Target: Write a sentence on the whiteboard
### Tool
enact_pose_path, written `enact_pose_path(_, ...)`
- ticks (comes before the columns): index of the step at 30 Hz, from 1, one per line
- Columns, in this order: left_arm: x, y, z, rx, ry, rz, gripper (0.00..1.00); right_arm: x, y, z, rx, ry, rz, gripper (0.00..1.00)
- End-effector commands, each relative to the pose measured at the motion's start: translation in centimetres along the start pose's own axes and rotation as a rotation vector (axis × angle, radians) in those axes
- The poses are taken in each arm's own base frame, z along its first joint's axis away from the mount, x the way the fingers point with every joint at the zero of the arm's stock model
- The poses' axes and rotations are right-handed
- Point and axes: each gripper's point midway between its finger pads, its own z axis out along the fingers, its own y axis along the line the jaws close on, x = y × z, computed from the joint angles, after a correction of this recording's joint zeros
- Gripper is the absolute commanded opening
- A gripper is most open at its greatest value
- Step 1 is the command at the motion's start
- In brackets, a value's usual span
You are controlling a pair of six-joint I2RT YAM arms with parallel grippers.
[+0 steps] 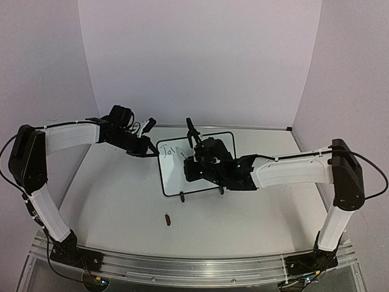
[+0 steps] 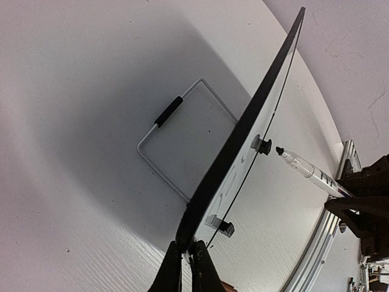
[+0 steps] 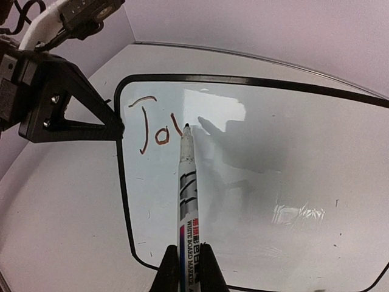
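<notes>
While left fingers (image 2: 172, 272) pinch its edge, the whiteboard (image 3: 273, 140) is mostly blank.

The glossy, black-framed whiteboard (image 3: 273, 170) stands tilted, with reddish-brown letters (image 3: 155, 131) at its upper left.

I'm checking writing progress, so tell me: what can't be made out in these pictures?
- Top view: the right gripper covers much of the whiteboard; the writing is too small to read.
- Top view: small red object on the table, too small to identify.
- Left wrist: board seen edge-on, face unreadable.
</notes>
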Motion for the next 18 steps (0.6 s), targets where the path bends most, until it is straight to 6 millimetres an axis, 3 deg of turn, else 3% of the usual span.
enact_pose_path(1, -0.6, -0.4, -0.3, -0.01, -0.001, 0.033, 0.0, -2.5, 0.6, 0.3, 0.007, -0.061, 0.003, 0.0)
enact_pose_path(18, -0.7, -0.5, -0.4, -0.009, -0.002, 0.035, 0.0, -1.5, -0.2, 1.6, 0.023, -0.03, 0.01, 0.0)
